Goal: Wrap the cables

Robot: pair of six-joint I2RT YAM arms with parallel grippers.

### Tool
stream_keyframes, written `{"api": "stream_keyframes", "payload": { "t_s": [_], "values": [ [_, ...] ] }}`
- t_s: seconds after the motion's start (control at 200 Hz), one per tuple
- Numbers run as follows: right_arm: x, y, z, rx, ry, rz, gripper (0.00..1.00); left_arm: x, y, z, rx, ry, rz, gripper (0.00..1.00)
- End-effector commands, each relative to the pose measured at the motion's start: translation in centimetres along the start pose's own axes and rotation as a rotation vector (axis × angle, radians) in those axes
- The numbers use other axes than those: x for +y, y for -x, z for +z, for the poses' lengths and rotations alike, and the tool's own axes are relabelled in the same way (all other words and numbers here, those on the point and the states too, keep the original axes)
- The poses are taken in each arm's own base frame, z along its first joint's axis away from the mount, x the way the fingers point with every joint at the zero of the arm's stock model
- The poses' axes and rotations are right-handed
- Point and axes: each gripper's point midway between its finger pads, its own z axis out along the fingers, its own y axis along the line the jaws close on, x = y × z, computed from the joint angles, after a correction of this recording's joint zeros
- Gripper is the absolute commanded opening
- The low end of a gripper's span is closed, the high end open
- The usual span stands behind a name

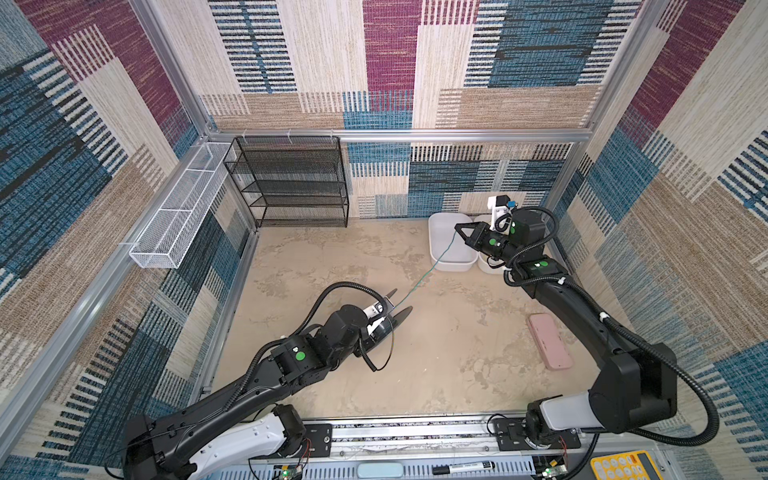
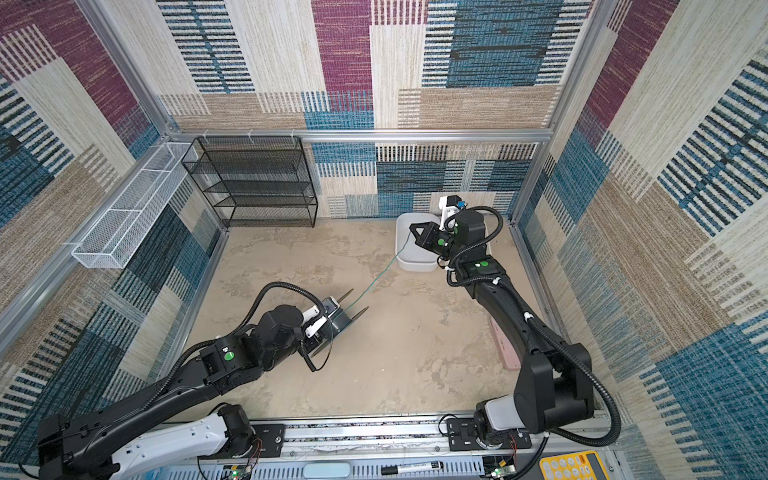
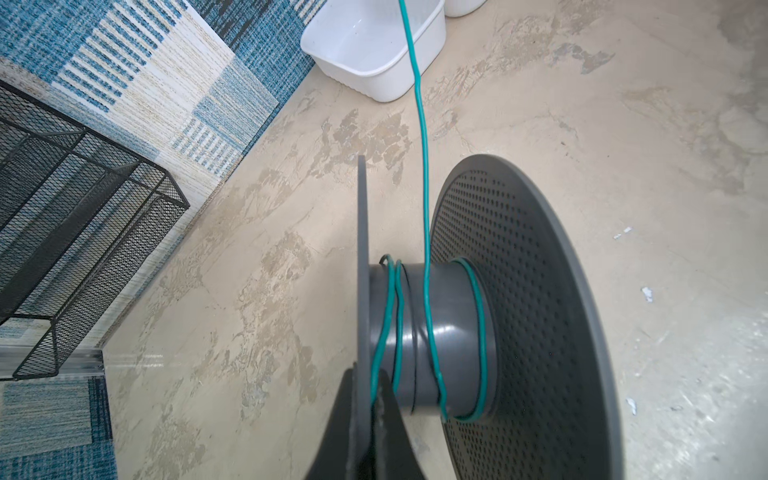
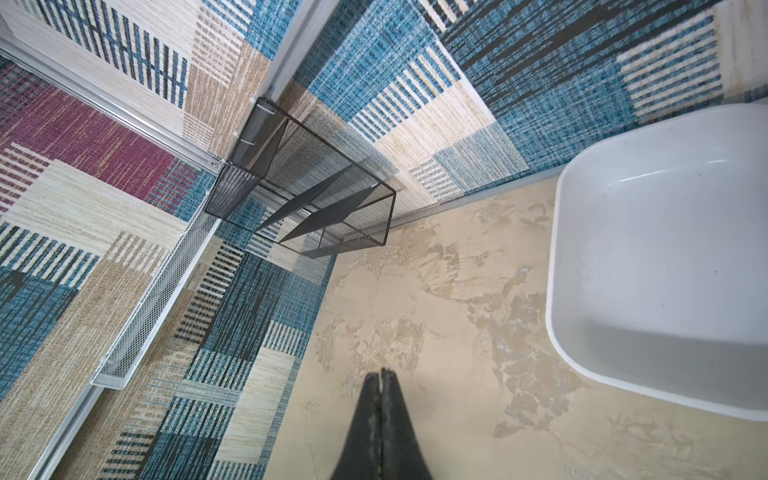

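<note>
Now | my left hand (image 3: 368,388) clenches the grey spool (image 3: 440,324) by its flange | my right hand (image 1: 458,227), at one o'clock, pinches the teal cable (image 3: 424,166).

Left gripper (image 2: 328,330) sits mid-table, carrying a grey spool (image 2: 340,318), flanges pointing toward the far right corner. From the spool I follow the teal cable (image 2: 380,272) in a nearly straight line up to my right gripper (image 2: 412,228). Its fingertips are pinched together on the cable, above a white bin (image 2: 409,264). Black mesh shelf (image 2: 253,183) against the back wall. Pink case (image 2: 505,349) half hidden behind the right arm.
</note>
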Motion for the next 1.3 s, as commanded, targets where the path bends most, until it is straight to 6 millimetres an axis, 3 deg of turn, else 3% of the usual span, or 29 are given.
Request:
{"api": "stream_keyframes", "payload": {
  "t_s": [0.0, 0.14, 0.305, 0.561, 0.796, 0.982, 1.292],
  "values": [
    [1.0, 5.1, -0.4, -0.174, 0.037, -0.035, 0.00, -0.7, -2.1, -0.1, 0.078, -0.028, 0.026, 0.00],
    [0.2, 6.2, 0.1, -0.188, 0.018, -0.030, 0.00, -0.8, -2.0, -0.2, 0.074, -0.029, 0.027, 0.00],
    [-1.9, 5.0, 1.1, -0.159, -0.023, -0.029, 0.00, -0.7, -1.5, -0.7, 0.049, -0.035, 0.001, 0.00],
    [-4.7, 1.2, 2.0, -0.084, -0.022, 0.021, 0.00, -0.8, 2.6, -1.9, -0.079, -0.104, -0.131, 0.00],
    [-5.3, -0.2, 1.7, -0.064, -0.021, 0.030, 0.00, -0.2, 6.4, -2.8, -0.169, -0.156, -0.253, 0.00],
    [-6.3, -1.3, 1.4, -0.056, -0.039, 0.028, 0.00, 2.4, 8.9, -3.8, -0.248, -0.202, -0.448, 0.00],
    [-6.9, -4.5, 1.3, -0.022, -0.042, 0.048, 0.00, 8.8, 12.1, -4.9, -0.432, -0.206, -0.834, 0.00]
  ]
}}
